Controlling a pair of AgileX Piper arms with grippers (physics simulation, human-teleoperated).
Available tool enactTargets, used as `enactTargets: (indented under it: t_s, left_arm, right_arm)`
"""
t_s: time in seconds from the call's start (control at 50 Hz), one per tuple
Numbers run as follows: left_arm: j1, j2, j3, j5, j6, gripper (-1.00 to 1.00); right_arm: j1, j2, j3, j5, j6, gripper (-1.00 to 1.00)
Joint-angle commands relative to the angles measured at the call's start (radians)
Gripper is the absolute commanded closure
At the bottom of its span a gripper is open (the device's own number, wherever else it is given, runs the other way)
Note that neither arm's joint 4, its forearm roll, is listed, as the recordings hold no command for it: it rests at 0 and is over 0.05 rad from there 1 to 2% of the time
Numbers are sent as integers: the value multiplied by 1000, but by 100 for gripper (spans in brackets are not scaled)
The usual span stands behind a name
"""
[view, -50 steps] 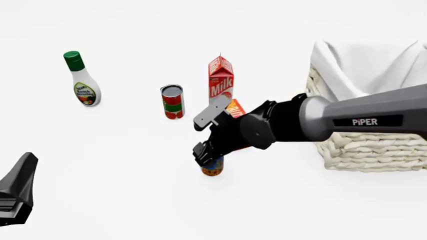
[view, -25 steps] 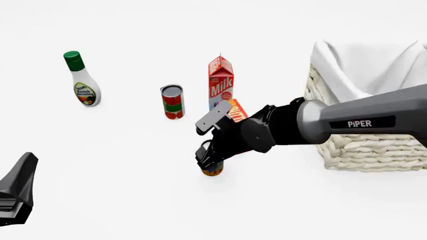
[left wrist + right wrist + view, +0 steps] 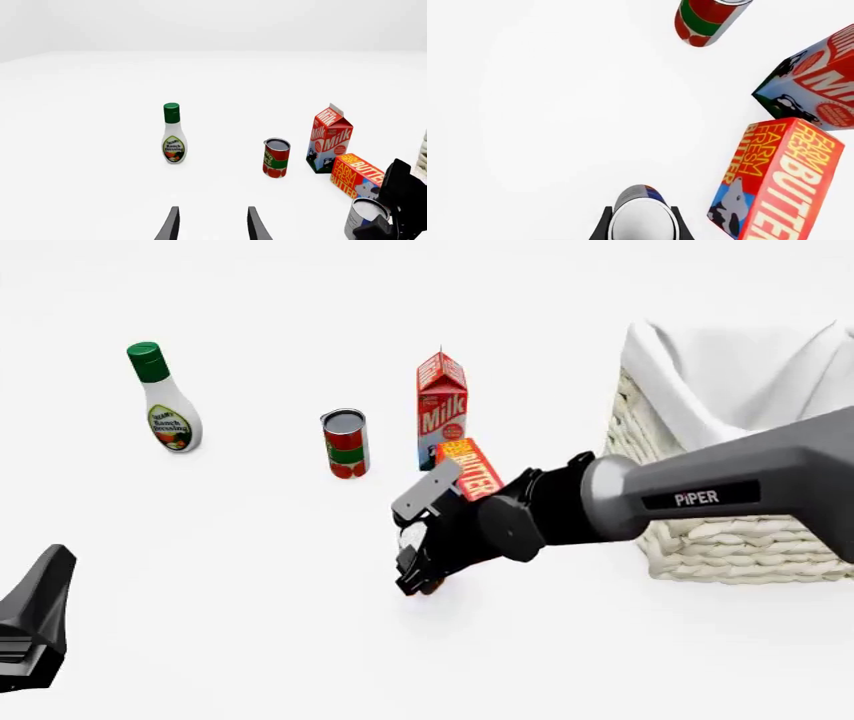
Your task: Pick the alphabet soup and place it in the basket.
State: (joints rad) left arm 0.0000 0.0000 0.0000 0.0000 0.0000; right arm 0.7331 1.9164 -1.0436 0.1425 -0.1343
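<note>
right gripper hides the alphabet soup, jaws flanking it; left gripper jaws apart.

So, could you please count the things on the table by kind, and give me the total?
Cans: 2, the alphabet soup and the red-and-green can
Bottles: 1, the ranch dressing bottle
Cartons: 1, the milk carton
Boxes: 1, the butter box
Baskets: 1, the basket
Total: 6
</note>
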Motion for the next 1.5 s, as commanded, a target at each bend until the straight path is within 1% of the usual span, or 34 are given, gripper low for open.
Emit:
enactTargets:
  t_s: [0.02, 0.06, 0.08, 0.1, 0.18, 0.2, 0.22, 0.26, 0.32, 0.34, 0.36, 0.4, 0.54, 0.58, 0.6, 0.62, 0.68, 0.78, 0.82, 0.84, 0.92, 0.98, 1.0, 1.12, 1.16, 1.18, 1.22, 1.28, 1.5]
  left_arm:
    - [0, 0, 0, 0, 0, -100]
    - [0, 0, 0, 0, 0, -100]
    - [0, 0, 0, 0, 0, -100]
    - [0, 0, 0, 0, 0, -100]
    - [0, 0, 0, 0, 0, -100]
    - [0, 0, 0, 0, 0, -100]
    - [0, 0, 0, 0, 0, -100]
    - [0, 0, 0, 0, 0, -100]
    - [0, 0, 0, 0, 0, -100]
    - [0, 0, 0, 0, 0, -100]
    - [0, 0, 0, 0, 0, -100]
    - [0, 0, 0, 0, 0, -100]
    - [0, 0, 0, 0, 0, -100]
    - [0, 0, 0, 0, 0, -100]
    - [0, 0, 0, 0, 0, -100]
    - [0, 0, 0, 0, 0, -100]
    - [0, 0, 0, 0, 0, -100]
    - [0, 0, 0, 0, 0, -100]
    - [0, 0, 0, 0, 0, -100]
    - [0, 0, 0, 0, 0, -100]
    - [0, 0, 0, 0, 0, -100]
    - [0, 0, 0, 0, 0, -100]
    - [0, 0, 0, 0, 0, -100]
    - [0, 0, 0, 0, 0, -100]
    - [0, 0, 0, 0, 0, -100]
    - [0, 0, 0, 0, 0, -100]
    - [0, 0, 0, 0, 0, -100]
    - [0, 0, 0, 0, 0, -100]
    - [0, 0, 0, 0, 0, -100]
  right_arm:
    - [18, -1, 24, -17, 8, 100]
    - [19, -18, 16, 7, 10, 100]
    - [19, -6, 27, -17, 11, 100]
    - [20, -21, 19, 5, 11, 100]
    - [18, -11, 33, -18, 9, 100]
    - [17, -28, 26, 8, 8, 100]
    - [18, -20, 37, -12, 6, 100]
    - [19, -46, 29, 20, 8, 100]
    - [21, -67, 37, 28, 6, 100]
    - [22, -61, 51, 5, 4, 100]
    - [22, -61, 51, 5, 4, 100]
    - [25, -94, 47, 35, 3, 100]
    - [25, -177, 66, 72, -11, 100]
    - [23, -187, 69, 76, -14, 100]
    - [23, -191, 87, 56, -14, 100]
    - [21, -201, 92, 56, -17, 100]
    - [13, -258, 99, 82, -21, 100]
    - [-1, -317, 110, 107, -35, 100]
    - [-7, -360, 114, 122, -52, 100]
    - [-6, -375, 104, 141, -41, 100]
    - [-4, -450, 69, 214, -43, 100]
    - [-10, -487, 62, 235, -57, 100]
    - [-13, -516, 48, 260, -60, 100]
    - [-19, -570, 14, 313, -61, 100]
    - [-29, -592, 5, 323, -68, 100]
    - [-34, -601, -4, 335, -62, 100]
    - [-43, -620, -8, 343, -73, 100]
    - [-53, -637, -31, 365, -68, 100]
    - [-115, -697, -142, 445, -91, 100]
